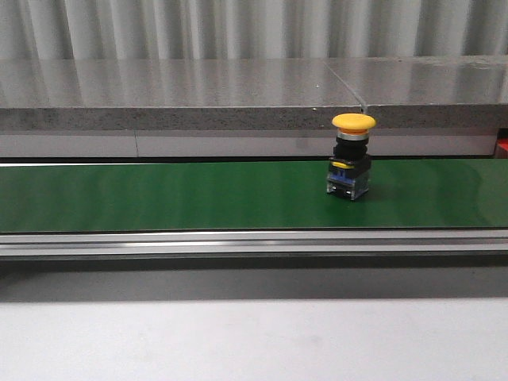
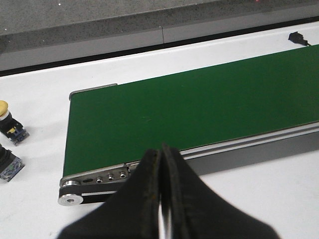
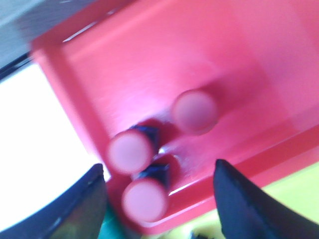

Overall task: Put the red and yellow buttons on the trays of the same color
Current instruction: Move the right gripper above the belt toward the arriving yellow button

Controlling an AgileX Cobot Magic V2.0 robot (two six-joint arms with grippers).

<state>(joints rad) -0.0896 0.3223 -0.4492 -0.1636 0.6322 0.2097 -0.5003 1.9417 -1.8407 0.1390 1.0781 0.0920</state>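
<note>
A yellow button stands upright on the green belt, right of centre; neither gripper shows in the front view. My left gripper is shut and empty, hovering over the near end of the belt. Another yellow button stands on the white table beside that belt end. My right gripper is open above a red tray holding three red buttons. The nearest one lies between its fingers, untouched. This view is blurred. A strip of yellow tray shows beside the red one.
A dark button body, cap out of view, sits on the white table near the belt's roller. A grey ledge runs behind the belt. A red sliver shows at the far right.
</note>
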